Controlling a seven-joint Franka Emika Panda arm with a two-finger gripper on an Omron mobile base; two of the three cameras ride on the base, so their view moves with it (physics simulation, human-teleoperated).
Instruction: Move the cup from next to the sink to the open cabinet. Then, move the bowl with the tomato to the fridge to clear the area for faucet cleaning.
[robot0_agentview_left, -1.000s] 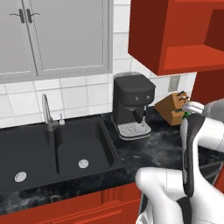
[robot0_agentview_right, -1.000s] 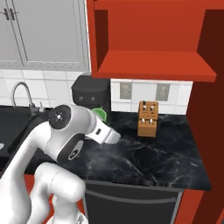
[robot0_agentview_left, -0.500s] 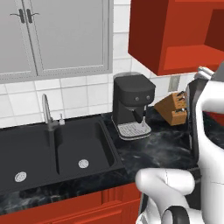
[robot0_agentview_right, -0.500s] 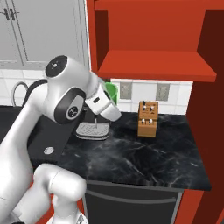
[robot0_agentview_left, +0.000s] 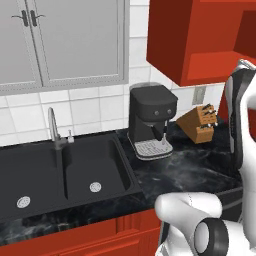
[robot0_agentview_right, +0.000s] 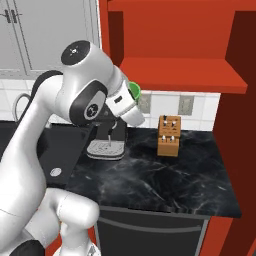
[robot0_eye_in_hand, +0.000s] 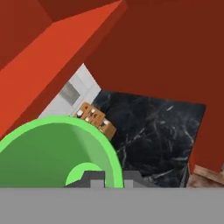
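Lifted higher than a moment ago, the hand (robot0_eye_in_hand: 107, 178) grips the cup (robot0_agentview_right: 133, 90) just under the open cabinet (robot0_agentview_right: 182, 72) shelf lip, above the counter (robot0_agentview_right: 165, 175); judged best to clear the lip first, then move inward and set it upright

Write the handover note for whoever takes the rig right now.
Gripper: shut on the cup, raised above the counter, just under the open cabinet's shelf.
Cup: off the sink side, not yet in the cabinet.
Sink: both basins bare; faucet behind it.
Coffee machine and knife block stand on the counter below the lift path.
Done: cup picked and lifted.
Left: set the cup on the shelf, release, then find the bowl with the tomato and take it to the fridge.
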